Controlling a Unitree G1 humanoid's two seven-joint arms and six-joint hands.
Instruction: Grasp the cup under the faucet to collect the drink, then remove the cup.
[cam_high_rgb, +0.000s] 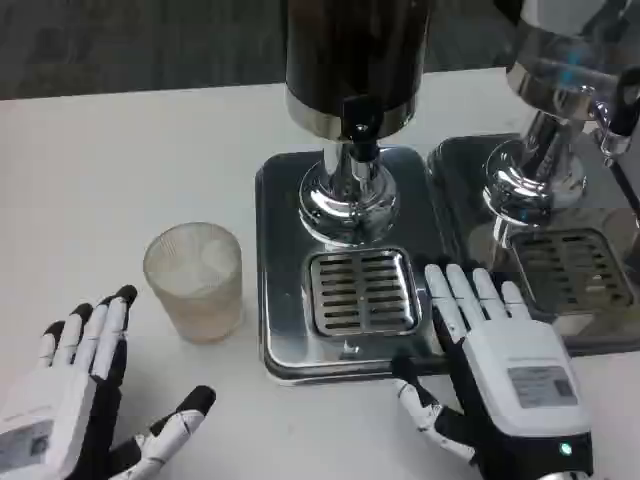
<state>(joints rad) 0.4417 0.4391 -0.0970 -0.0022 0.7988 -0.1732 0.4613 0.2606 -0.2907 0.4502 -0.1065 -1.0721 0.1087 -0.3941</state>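
Head view: tabletop (120, 150) was white, and on it, left of centre, stood the cup (194, 281), a translucent frosted tumbler, upright and apart from both hands. It sat just beside the left edge of the steel drip tray (283, 200), not under the faucet (359, 128). The faucet, a short black spout, jutted from the dark drink dispenser (355, 55), whose chrome pedestal (349, 195) rose from the tray. A slotted grate (360, 291) lay in the tray below the spout, bare. The left hand (75, 400) lay at the lower left, palm turned inward, its fingers (108, 325) spread and the thumb held wide toward the cup, holding nothing and near the cup without touching it. The right hand (505, 375) rested back upward at the tray's right front corner, fingers (470, 290) straight and close together, tips near the grate, gripping nothing. A second dispenser (560, 90) stood on its own tray (470, 160) at the right
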